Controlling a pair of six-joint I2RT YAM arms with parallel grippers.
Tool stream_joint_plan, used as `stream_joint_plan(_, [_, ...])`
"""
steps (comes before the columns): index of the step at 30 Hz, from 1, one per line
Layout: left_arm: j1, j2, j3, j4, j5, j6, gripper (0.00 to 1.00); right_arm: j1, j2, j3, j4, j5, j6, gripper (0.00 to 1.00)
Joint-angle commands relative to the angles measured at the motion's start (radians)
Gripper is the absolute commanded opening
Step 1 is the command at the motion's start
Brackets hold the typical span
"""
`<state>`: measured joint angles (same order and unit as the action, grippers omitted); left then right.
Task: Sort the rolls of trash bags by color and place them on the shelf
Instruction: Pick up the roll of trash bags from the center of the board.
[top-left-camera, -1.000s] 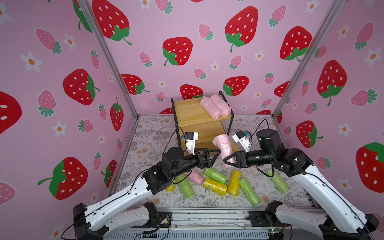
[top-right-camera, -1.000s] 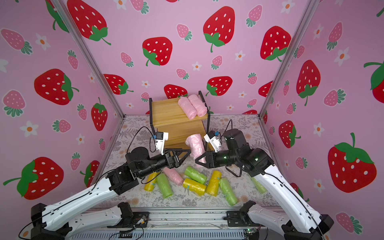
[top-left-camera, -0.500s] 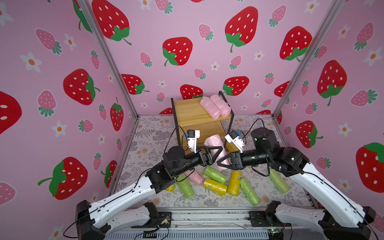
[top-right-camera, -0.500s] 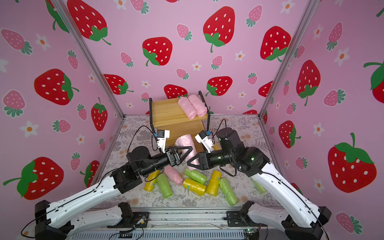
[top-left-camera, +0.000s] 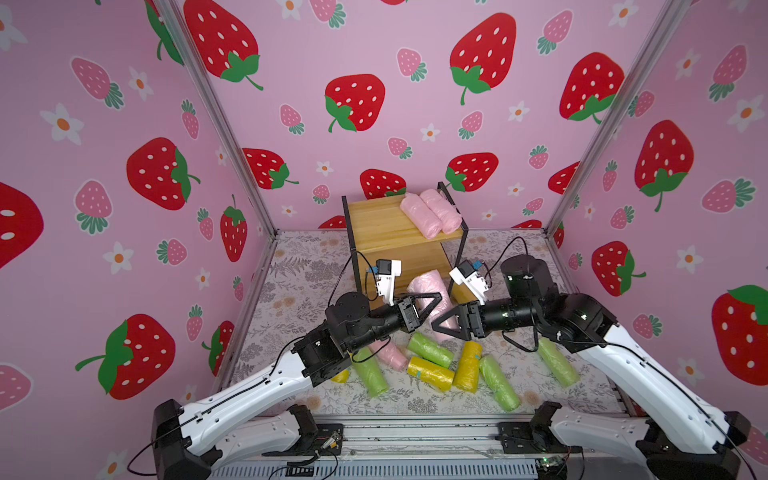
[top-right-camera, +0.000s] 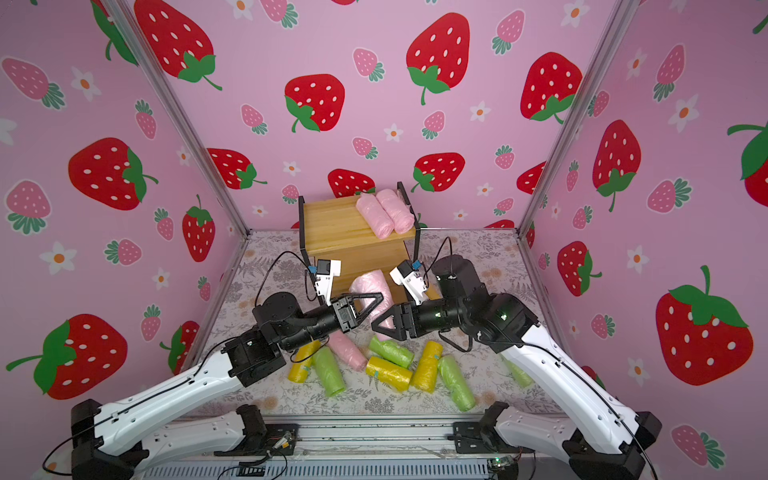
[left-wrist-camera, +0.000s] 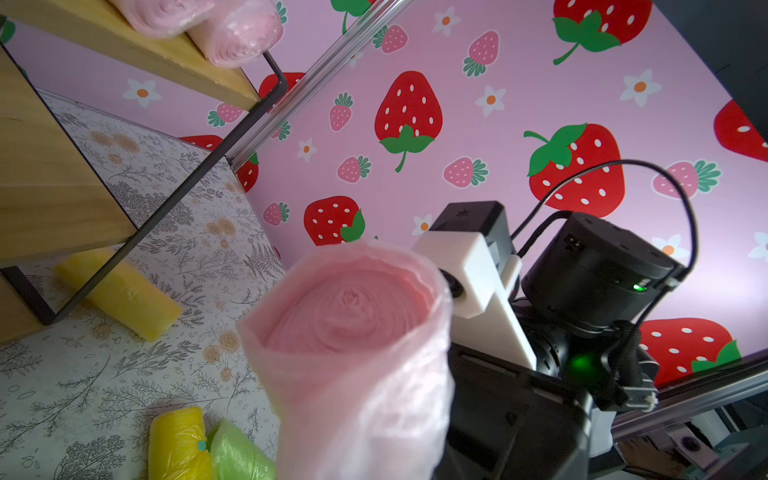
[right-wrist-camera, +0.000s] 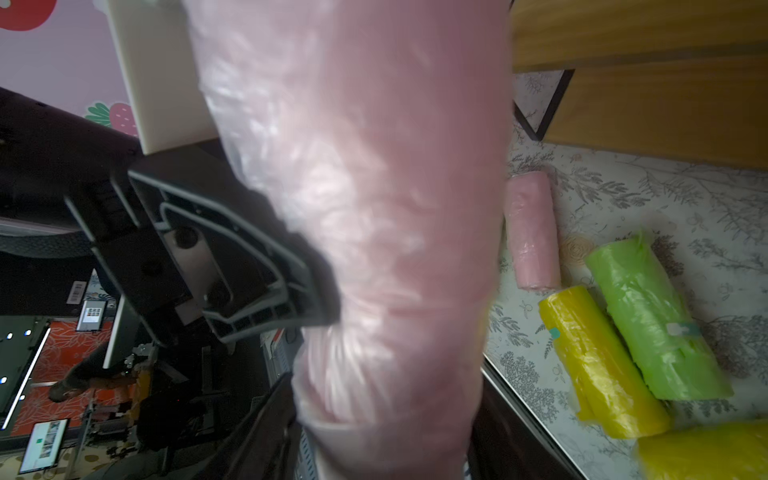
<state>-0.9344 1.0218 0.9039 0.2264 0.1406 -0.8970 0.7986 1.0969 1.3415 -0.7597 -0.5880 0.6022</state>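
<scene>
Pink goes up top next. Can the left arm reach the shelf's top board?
Probably yes: the top board has bare space beside two pink rolls, and nothing stands between it and the left arm.

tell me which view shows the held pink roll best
Both top views: the held pink roll shows most of its length, sharp, before the shelf. Left wrist shows mainly its spiral end; right wrist a blurred side filling the frame.

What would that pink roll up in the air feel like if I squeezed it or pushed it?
Probably squishy: the pink roll narrows where jaws squeeze it. Likely light for its size, since it looks like thin, crinkly plastic wound up. Set down and nudged, it might roll, being round.
</scene>
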Motion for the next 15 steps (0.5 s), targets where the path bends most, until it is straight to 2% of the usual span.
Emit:
stream_joint_plan(1, [-0.002,-0.028,-0.018,0.045,-0.046,-0.012,0.0,0.005,-0.025,0.025,-0.006,0.018,-0.01,0.69])
stream_joint_plan(9, [-0.002,-0.06,-0.076,0.096,-0.157,-0.078,0.0,0.009,-0.028,0.005,0.008,0.011,0.007,0.69])
stream_joint_plan(15, [-0.001,-0.081,-0.087,0.091,-0.206,-0.091,0.0,0.039,0.0,-0.007,0.027,0.022,0.015,0.63])
